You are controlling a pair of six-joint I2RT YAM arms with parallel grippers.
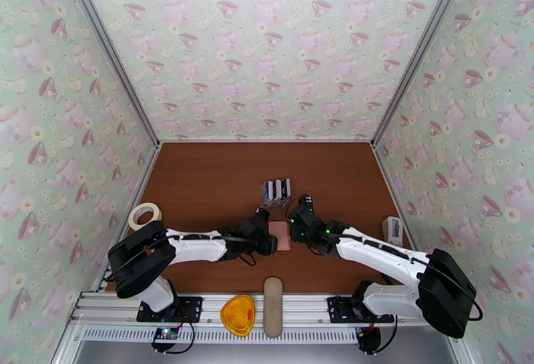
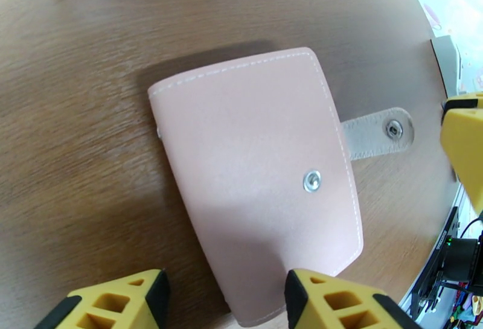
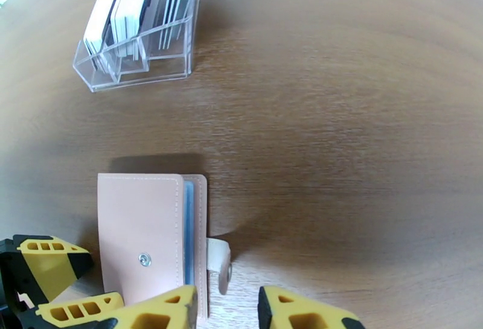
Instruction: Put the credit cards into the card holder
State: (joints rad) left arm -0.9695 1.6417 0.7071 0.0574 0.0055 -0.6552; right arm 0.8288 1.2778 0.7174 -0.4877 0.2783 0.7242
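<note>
the card holder (image 2: 259, 179) is laid flat and folded on the brown surface (image 1: 213, 178), with its snap tab (image 2: 380, 134) left undone. the left jaws are held apart over one end of it, nothing clamped. the right jaws are parted just beside the tab, empty. the credit cards (image 3: 139, 4) are stood in a clear rack (image 3: 151, 64) nearby.

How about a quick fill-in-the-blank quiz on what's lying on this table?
The card holder is pale ____.
The credit cards stand in a ____ plastic rack.
The roll of tape lies near the ____ edge of the table.
Missing words: pink; clear; left.
</note>
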